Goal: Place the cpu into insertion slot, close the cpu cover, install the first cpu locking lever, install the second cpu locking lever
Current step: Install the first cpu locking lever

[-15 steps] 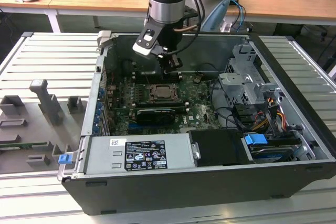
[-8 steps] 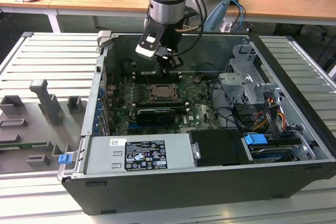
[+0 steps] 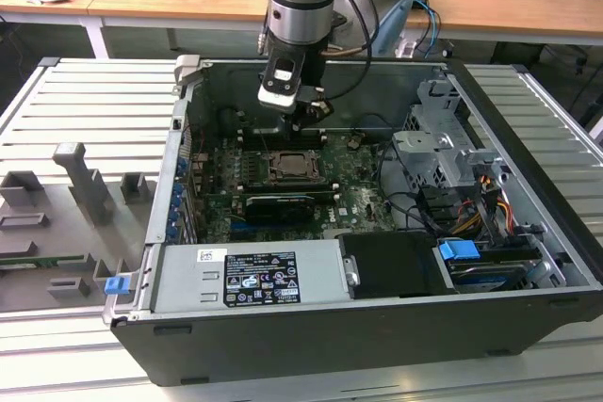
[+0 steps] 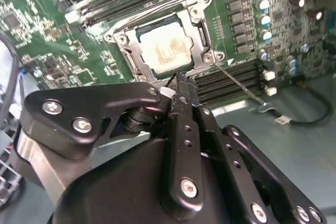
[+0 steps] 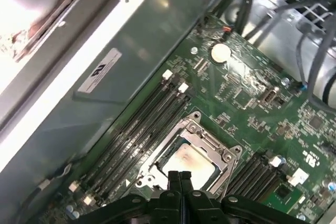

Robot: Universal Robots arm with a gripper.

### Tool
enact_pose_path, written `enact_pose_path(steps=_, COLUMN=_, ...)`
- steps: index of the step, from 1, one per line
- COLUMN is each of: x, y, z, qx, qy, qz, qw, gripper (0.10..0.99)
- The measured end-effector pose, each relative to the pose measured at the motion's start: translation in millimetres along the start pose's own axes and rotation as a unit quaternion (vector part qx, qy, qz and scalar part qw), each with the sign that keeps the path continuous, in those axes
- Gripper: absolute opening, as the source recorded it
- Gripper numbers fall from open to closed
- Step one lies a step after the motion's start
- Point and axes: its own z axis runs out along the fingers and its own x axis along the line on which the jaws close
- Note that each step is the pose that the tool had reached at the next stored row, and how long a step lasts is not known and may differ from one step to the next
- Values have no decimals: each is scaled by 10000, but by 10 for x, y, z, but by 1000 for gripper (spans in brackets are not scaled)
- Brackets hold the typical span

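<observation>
Slatted table (image 3: 94, 101), open PC case (image 3: 311, 341) | cpu (image 4: 164, 51) lies under lowered cover (image 4: 125, 51) | gripper (image 5: 179, 176) just above cover, fingers pressed together, holding nothing.

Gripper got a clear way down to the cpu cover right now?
Likely yes: the shut gripper hangs close above the cpu cover, and no cable or card lies between them in either wrist view.

A ribbed grey table (image 3: 94, 101) carries an open computer case (image 3: 330, 336) and grey blocks (image 3: 83, 181).
</observation>
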Motion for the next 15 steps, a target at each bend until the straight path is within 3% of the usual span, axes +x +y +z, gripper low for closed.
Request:
enact_pose_path(steps=4, x=0, y=0, z=2, qx=18, qy=22, qz=-399, qw=9992, gripper=106)
enact_pose_path(steps=6, x=0, y=0, z=4, qx=36, qy=43, qz=-772, qw=9970, gripper=106)
enact_pose_path(steps=14, x=12, y=-14, z=5, qx=57, qy=67, qz=-1213, qw=9926, gripper=106)
enact_pose_path(steps=15, x=13, y=-15, z=5, qx=63, qy=73, qz=-1332, qw=9910, gripper=106)
